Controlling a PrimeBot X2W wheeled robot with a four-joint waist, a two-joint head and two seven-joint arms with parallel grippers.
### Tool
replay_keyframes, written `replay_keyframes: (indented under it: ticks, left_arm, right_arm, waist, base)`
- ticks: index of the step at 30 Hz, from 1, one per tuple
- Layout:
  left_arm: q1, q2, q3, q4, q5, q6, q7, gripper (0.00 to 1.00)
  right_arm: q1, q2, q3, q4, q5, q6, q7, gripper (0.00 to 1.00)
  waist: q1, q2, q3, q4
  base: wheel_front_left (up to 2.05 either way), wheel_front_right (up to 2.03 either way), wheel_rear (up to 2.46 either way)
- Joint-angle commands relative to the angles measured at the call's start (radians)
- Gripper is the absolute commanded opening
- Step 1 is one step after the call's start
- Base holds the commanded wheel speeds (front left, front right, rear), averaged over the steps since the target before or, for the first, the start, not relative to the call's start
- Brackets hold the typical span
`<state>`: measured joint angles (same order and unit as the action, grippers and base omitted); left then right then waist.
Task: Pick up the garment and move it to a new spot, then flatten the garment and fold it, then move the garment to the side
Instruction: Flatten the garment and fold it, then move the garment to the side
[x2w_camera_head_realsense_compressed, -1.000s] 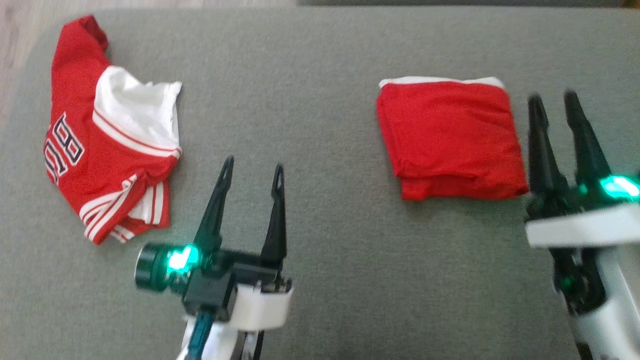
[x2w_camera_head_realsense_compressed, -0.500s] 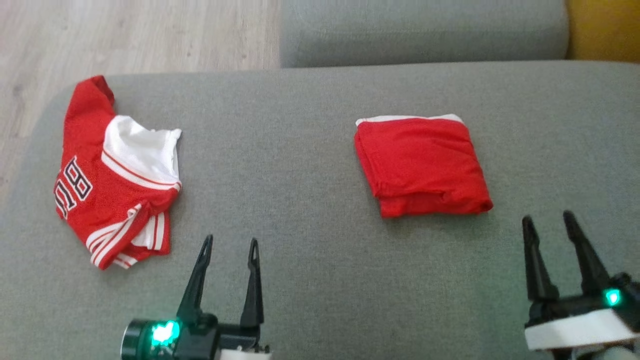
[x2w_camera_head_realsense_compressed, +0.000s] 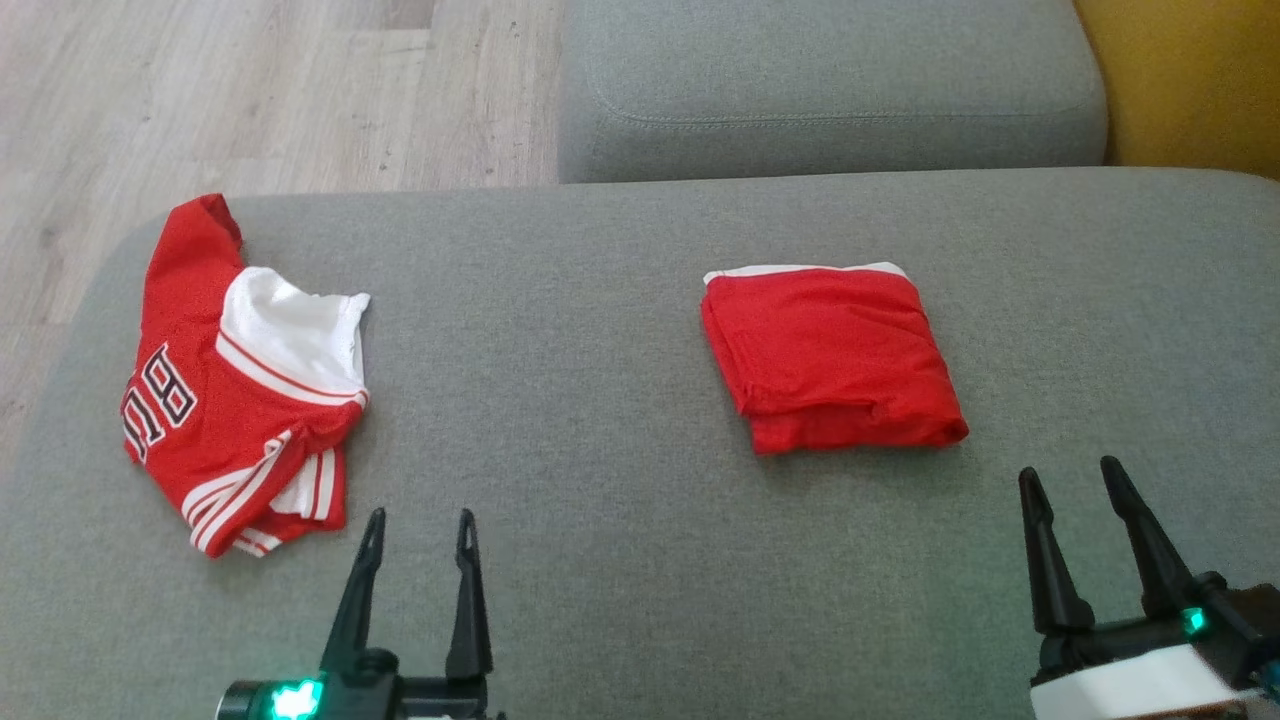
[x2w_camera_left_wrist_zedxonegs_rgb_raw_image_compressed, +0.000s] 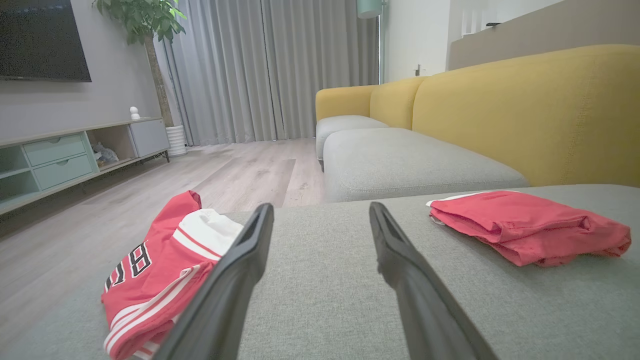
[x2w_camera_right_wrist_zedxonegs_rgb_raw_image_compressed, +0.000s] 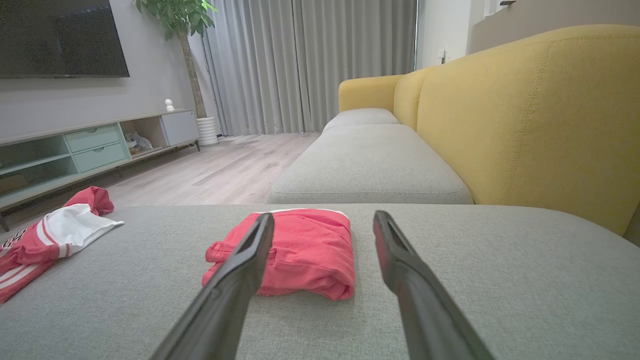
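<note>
**1 garment folded, 1 in a heap, both grippers empty**

The folded red garment (x2w_camera_head_realsense_compressed: 830, 360) lies right of centre in the head view as a compact rectangle, with a white edge showing along its far side. It looks finished: flattened, folded and set down. The red-and-white jersey (x2w_camera_head_realsense_compressed: 240, 400) sits at the left of the frame, bunched and doubled over itself, with its lettering half hidden. If the jersey is the piece now in hand, none of its 3 steps looks done, neither the move, the flatten-and-fold nor the shift aside.

The left gripper (x2w_camera_head_realsense_compressed: 420, 517) is at the bottom edge, left of centre. Its 2 fingers are spread and hold nothing, and it hangs near the jersey's lower corner without touching it. The right gripper (x2w_camera_head_realsense_compressed: 1069, 470), at the lower right, is likewise parted and empty, just below the folded piece.

The grey cushion (x2w_camera_head_realsense_compressed: 600, 560) has a wide bare band through the middle of the frame, between the 2 garments, which seems the likeliest place for spreading cloth. The jersey's upper tip lies close to the cushion's rounded upper-left edge, beyond which is the wooden floor (x2w_camera_head_realsense_compressed: 200, 90), so a careless drag that way could tip it off. A second cushion (x2w_camera_head_realsense_compressed: 830, 90) and the yellow sofa back (x2w_camera_head_realsense_compressed: 1190, 80) close off the top right.
</note>
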<state>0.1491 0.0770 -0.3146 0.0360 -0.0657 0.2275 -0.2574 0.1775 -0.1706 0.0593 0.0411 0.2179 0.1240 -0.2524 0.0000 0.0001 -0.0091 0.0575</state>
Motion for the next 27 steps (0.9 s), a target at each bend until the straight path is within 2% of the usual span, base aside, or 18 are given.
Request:
replay_keyframes:
  ticks: [1, 27]
  left_arm:
    - [-0.024, -0.011, 0.042, -0.030, -0.014, 0.000, -0.004, 1.00]
    - [-0.008, -0.026, 0.075, -0.035, -0.036, -0.014, -0.004, 1.00]
  right_arm:
    - [-0.015, -0.017, 0.022, -0.028, -0.008, 0.007, -0.009, 1.00]
    - [0.002, -0.026, 0.046, -0.027, -0.038, 0.007, -0.009, 1.00]
  waist:
    - [0.0000, -0.0001, 0.000, -0.001]
    - [0.0000, -0.0001, -0.006, -0.010]
  base:
    - [0.00, 0.00, 0.00]
    - [0.00, 0.00, 0.00]
